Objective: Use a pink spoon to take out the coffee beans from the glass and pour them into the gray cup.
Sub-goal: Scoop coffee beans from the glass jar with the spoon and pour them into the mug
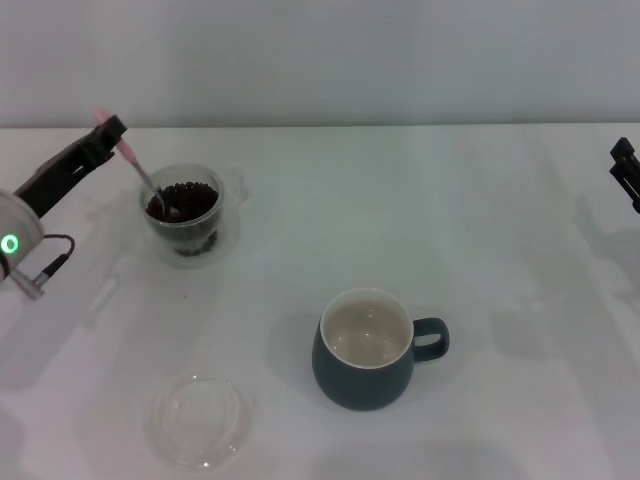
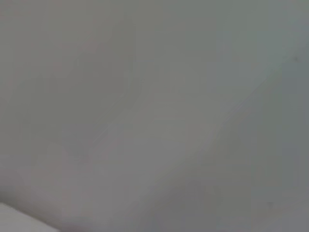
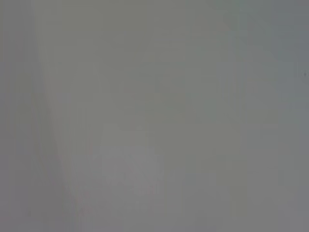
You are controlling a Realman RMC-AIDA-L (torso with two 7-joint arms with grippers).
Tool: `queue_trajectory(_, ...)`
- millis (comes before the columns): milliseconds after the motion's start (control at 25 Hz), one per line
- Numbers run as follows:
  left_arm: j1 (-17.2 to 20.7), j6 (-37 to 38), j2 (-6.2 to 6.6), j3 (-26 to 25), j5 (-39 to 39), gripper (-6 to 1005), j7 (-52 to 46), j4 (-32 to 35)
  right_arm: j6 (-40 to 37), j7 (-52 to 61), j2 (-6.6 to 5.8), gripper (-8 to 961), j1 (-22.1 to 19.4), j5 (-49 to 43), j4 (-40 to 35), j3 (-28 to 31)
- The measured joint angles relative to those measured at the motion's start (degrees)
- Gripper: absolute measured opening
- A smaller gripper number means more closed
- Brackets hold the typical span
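1. white bench (image 1: 480,250) fills the head view, with a pale wall behind it.
2. the glass (image 1: 183,222) stands at the far left of the bench, holding a heap of coffee beans (image 1: 190,200).
3. the left tool (image 1: 108,135) sits just left of the glass and above its rim, clamped on the pink handle of the pink spoon (image 1: 143,176).
4. the spoon slants down from the tool into the glass, its metal bowl resting on the beans.
5. the gray cup (image 1: 366,350) stands near the middle of the bench, closer to the robot, well apart from the glass; its handle points right and its cream inside looks bare.
6. a shallow clear dish (image 1: 200,418) lies at the near left, apart from both cup and glass.
7. the right tool (image 1: 626,170) hangs at the far right edge, well away from everything; i cannot tell how its fingers stand.
8. both wrist views show only a plain grey blur.
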Motion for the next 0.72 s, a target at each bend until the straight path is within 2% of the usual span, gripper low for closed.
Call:
queue_trajectory(240,1.8,0.0,0.34,0.2,0.3,128,-6.3,0.5,-0.7,0.0,0.0,868,-0.1,0.0,-0.1,0.0)
queue_trajectory(720,2.0,-0.3,0.18,0.3,0.3,127,-10.9,0.4,-0.9,0.0,0.0,868,0.1,0.0,-0.1,0.0)
